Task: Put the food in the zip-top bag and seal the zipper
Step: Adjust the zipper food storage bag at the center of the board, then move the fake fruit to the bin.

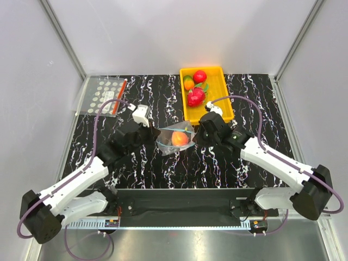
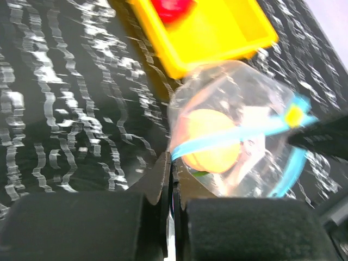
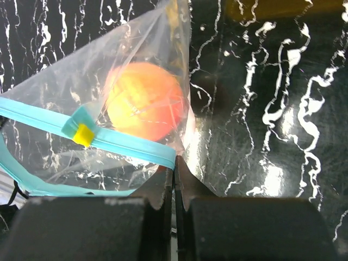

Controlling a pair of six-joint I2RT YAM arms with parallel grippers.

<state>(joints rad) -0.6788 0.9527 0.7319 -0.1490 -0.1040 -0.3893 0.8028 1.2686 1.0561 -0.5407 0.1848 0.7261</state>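
Clear limp plastic zip-top bag (image 1: 167,142), we judge, is light and slippery; left gripper (image 2: 171,163) and right gripper (image 3: 175,166) clamp its stiffer pale blue zipper (image 3: 125,142) ends.

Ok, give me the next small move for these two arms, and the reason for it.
Probably keep the left gripper pinched on the zip-top bag and shift the right gripper to the yellow slider. The peach-orange fruit is already inside, both grippers pinch the bag's edge, and the blue zipper splits in two past the slider, so the mouth looks unsealed.
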